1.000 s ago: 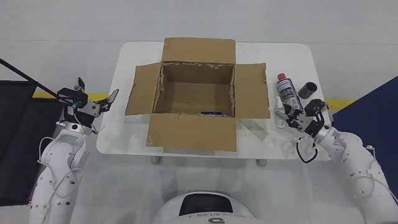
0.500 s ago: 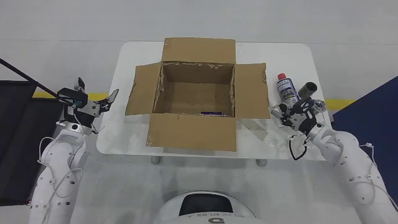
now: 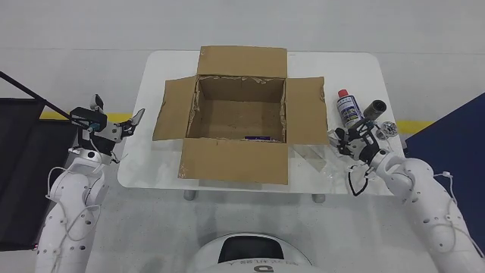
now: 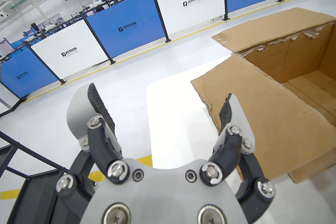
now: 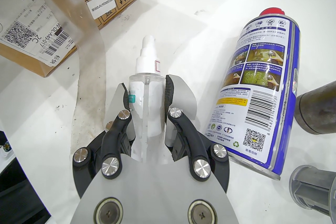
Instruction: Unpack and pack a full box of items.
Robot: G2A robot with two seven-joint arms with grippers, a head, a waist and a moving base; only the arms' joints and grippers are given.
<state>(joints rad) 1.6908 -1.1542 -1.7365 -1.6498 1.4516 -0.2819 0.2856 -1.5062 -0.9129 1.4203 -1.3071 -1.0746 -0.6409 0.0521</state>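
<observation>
Right gripper (image 5: 147,86) pinches a small clear pump bottle (image 5: 147,64) between its ridged pads at the right end of the white table (image 3: 356,68). The bottle's white cap points toward the outer wall of the cardboard box (image 3: 235,114). Whether the bottle rests on the tabletop or hangs just above it cannot be told.

Just beside the bottle, on the side away from the box, a blue-and-white spray can (image 5: 262,93) with a red cap lies on its side. Beyond the can, a dark metal cylinder (image 5: 315,109) and a grey cylindrical part (image 5: 312,191) sit near the table's right edge. A clear strip (image 5: 86,33) runs down the box's labelled side and onto the table, between the box and the gripper.

The box stands open at mid-table with all four flaps folded outward. A small dark-blue item (image 3: 261,137) lies on its floor against the wall nearest the robot.

At the table's left edge, the left gripper (image 4: 160,92) hangs just short of the box's left flap. Its jaws are spread wide, with nothing between them. Blue and white partition panels (image 4: 131,25) line the hall floor behind.
</observation>
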